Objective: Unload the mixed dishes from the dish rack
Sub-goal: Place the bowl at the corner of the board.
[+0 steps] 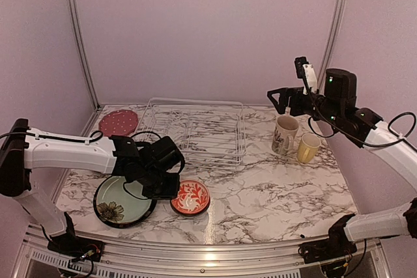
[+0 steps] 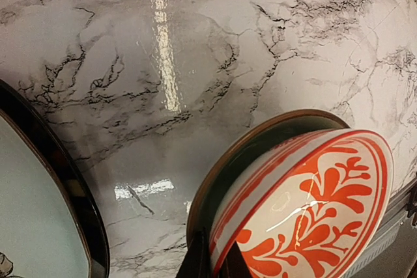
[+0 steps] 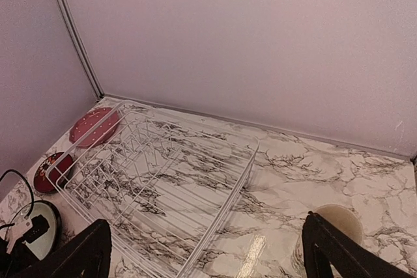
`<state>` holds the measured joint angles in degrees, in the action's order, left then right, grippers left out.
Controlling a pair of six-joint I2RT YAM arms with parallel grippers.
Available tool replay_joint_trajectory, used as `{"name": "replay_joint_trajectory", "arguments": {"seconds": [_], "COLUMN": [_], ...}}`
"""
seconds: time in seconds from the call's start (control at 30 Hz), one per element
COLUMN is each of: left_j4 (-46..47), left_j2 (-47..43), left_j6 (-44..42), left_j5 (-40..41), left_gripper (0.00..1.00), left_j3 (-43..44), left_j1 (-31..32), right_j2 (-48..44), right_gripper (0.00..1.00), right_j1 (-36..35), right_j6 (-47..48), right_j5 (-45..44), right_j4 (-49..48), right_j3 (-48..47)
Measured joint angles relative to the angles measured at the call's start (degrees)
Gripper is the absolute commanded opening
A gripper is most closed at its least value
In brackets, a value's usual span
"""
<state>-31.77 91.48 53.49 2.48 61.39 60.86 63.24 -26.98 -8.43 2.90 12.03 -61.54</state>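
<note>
Rack [image 1: 195,131]: white wire, rectangular, back of marble table [image 1: 273,193] | bowl [image 1: 190,197]: glossy, round, red-white, in front of it | left gripper [image 1: 163,187]: closed on bowl rim | right gripper [image 3: 208,239]: spread wide, empty, above cream mug [image 1: 285,133]

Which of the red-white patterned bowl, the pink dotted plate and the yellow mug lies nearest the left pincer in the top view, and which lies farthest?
1. red-white patterned bowl: at the left pincer, near the front.
2. pink dotted plate: back left corner.
3. yellow mug: far across, on the right side.
</note>
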Motion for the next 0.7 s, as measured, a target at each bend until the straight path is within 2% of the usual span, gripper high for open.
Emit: {"name": "replay_joint_trajectory", "arguments": {"seconds": [0.37,0.7], "left_j4": [-0.6,-3.3], "left_j2": [0.0,-3.3], "left_j6": [-0.3,-1.1], "left_j5": [1.1,5.2], "left_gripper": [0.32,0.6], "left_j3": [0.5,1.7], "left_j1": [0.1,0.1], "right_j2": [0.0,-0.2], "right_gripper": [0.99,0.98], "right_j1": [0.0,0.0], "right_j6": [0.0,0.8], "right_j5": [0.2,-2.3], "right_j4": [0.0,1.0], "right_j3": [0.0,0.0]}}
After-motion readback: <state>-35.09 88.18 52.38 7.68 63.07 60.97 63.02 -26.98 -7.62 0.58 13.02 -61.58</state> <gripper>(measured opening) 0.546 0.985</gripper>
